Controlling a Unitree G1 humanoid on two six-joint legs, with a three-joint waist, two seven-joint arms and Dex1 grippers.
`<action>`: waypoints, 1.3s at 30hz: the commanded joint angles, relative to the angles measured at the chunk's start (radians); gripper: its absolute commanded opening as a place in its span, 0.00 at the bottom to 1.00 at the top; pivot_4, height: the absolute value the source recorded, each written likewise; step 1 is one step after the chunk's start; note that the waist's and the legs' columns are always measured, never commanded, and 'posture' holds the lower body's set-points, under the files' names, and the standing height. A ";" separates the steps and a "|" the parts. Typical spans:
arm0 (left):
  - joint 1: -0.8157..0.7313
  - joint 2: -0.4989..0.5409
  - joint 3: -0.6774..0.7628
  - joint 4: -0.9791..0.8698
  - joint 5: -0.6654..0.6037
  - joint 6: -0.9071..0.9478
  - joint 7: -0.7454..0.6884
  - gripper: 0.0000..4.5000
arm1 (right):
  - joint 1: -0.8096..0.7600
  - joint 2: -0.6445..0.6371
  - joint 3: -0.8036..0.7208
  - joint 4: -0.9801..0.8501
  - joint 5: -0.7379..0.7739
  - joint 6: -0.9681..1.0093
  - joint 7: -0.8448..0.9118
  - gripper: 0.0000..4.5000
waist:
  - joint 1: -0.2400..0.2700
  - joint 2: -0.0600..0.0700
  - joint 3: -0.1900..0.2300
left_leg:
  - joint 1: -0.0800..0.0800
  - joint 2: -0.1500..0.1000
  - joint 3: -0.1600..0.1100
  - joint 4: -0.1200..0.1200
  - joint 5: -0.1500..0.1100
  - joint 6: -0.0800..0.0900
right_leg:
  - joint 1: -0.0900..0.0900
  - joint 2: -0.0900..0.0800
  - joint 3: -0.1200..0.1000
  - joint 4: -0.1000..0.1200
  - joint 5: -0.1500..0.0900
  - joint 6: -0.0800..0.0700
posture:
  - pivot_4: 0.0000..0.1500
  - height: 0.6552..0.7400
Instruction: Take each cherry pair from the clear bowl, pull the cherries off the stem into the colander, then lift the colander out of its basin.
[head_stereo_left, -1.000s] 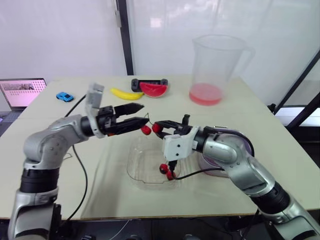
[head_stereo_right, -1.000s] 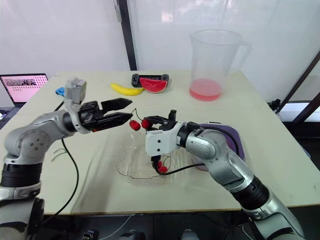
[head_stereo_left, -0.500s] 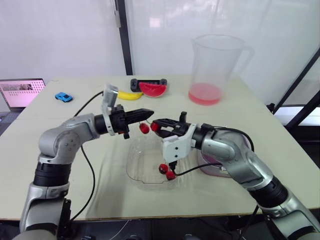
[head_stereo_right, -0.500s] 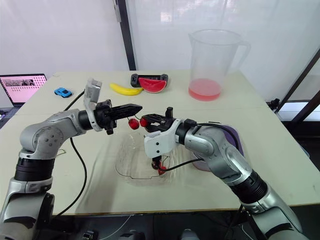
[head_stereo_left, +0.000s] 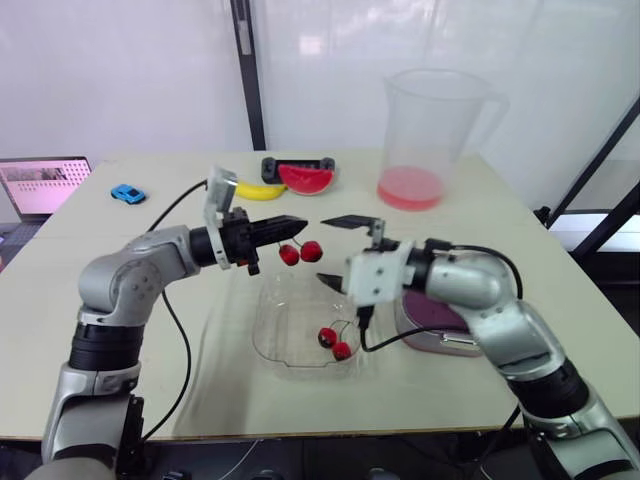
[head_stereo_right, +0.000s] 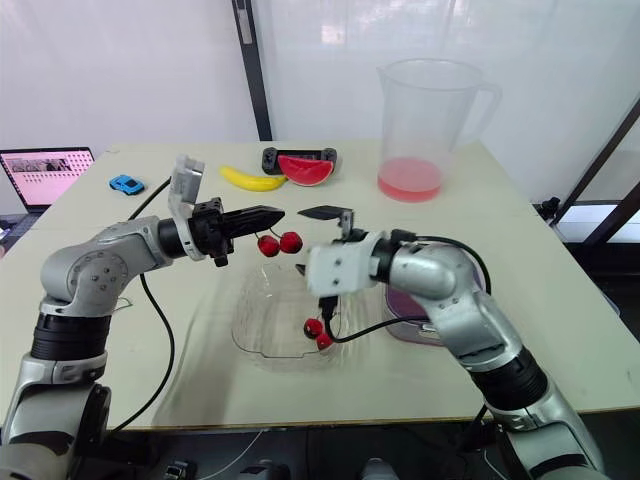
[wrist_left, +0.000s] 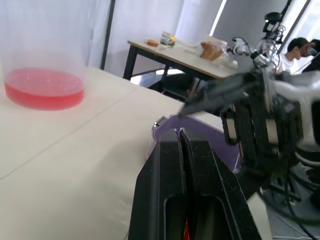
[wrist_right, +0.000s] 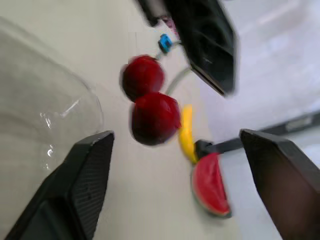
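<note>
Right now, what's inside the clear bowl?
One cherry pair lies in the clear bowl. A second pair hangs above it from the shut left pincer. The arm of the open right pincer covers part of the bowl's right side.

Cream table (head_stereo_left: 200, 400). The hanging cherry pair (head_stereo_left: 300, 252) is glossy deep red. The left gripper (head_stereo_left: 290, 224) and right gripper (head_stereo_left: 328, 251) have black fingers, on silver-grey arms with white wrist housings. A second cherry pair (head_stereo_left: 335, 343), also red, shows through the colourless clear bowl (head_stereo_left: 290, 340). At three o'clock from the bowl, a purple basin (head_stereo_left: 440, 330). At one o'clock, a transparent jug (head_stereo_left: 430, 110) holding pink liquid. At twelve o'clock, a yellow banana (head_stereo_left: 250, 189), a red watermelon slice (head_stereo_left: 305, 178) and a black holder (head_stereo_left: 298, 163). At ten o'clock, a bright blue toy car (head_stereo_left: 128, 194) and a laptop (head_stereo_left: 40, 185) with a pink screen.
</note>
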 joint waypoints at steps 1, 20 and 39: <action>-0.018 0.003 0.015 -0.036 -0.022 0.002 -0.020 0.00 | -0.147 0.055 -0.213 -0.068 0.426 0.459 0.048 0.94 | -0.002 0.000 0.000 | 0.000 0.000 0.000 0.000 0.000 0.000 | 0.000 0.000 0.000 0.000 0.000 0.000 | 1.00 1.00; -0.007 -0.024 0.031 -0.149 -0.118 0.073 -0.003 0.00 | -0.223 -0.003 -0.096 0.073 0.652 0.637 -0.008 0.94 | -0.001 0.000 0.000 | 0.000 -0.001 0.000 0.000 -0.003 0.005 | -0.001 -0.001 0.000 0.000 0.000 0.000 | 1.00 1.00; -0.022 -0.013 0.032 -0.163 -0.144 0.074 0.026 0.00 | -0.227 -0.045 -0.112 0.092 0.728 0.654 -0.050 0.28 | 0.000 0.000 0.000 | 0.000 -0.001 0.000 0.000 -0.003 0.005 | -0.001 -0.001 0.000 0.000 0.000 0.000 | 1.00 1.00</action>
